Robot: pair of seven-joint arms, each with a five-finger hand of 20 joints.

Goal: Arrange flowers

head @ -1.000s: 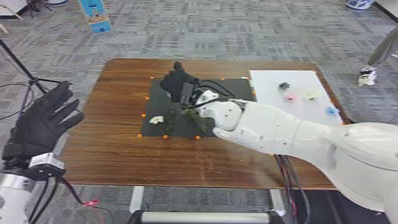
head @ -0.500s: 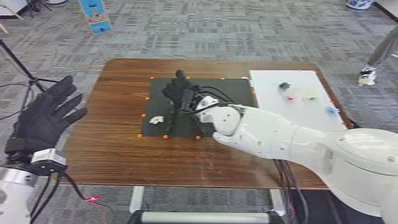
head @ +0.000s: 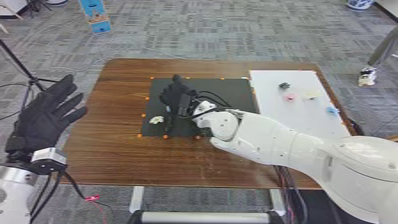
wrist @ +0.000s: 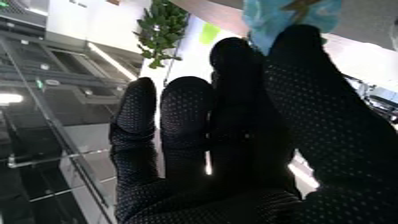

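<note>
My right hand (head: 177, 93) is over the left part of the dark mat (head: 233, 90), fingers partly curled. A small white flower (head: 156, 120) lies on the mat just below that hand. On the white board (head: 306, 120) rest a dark flower (head: 284, 85), a pink one (head: 290, 98), a pale yellow one (head: 311, 95) and a light blue one (head: 332, 110). In the right wrist view the right hand (wrist: 200, 187) has partly curled fingers. A light blue piece (wrist: 265, 17) with a brown star-shaped patch appears by the thumb tip; contact cannot be told. My left hand (head: 40, 117) is raised, open, beside the table's left edge.
The brown table (head: 107, 155) surrounds the mat, with small orange markers along the mat's edges. My right forearm crosses the table's right half. A tripod stands beyond the left hand. Green leaves (wrist: 163, 30) show in the right wrist view.
The right forearm has lowered toward the front edge, and the right hand has shifted slightly within the same part of the mat. My left hand has barely moved. The flowers lie where they were.
</note>
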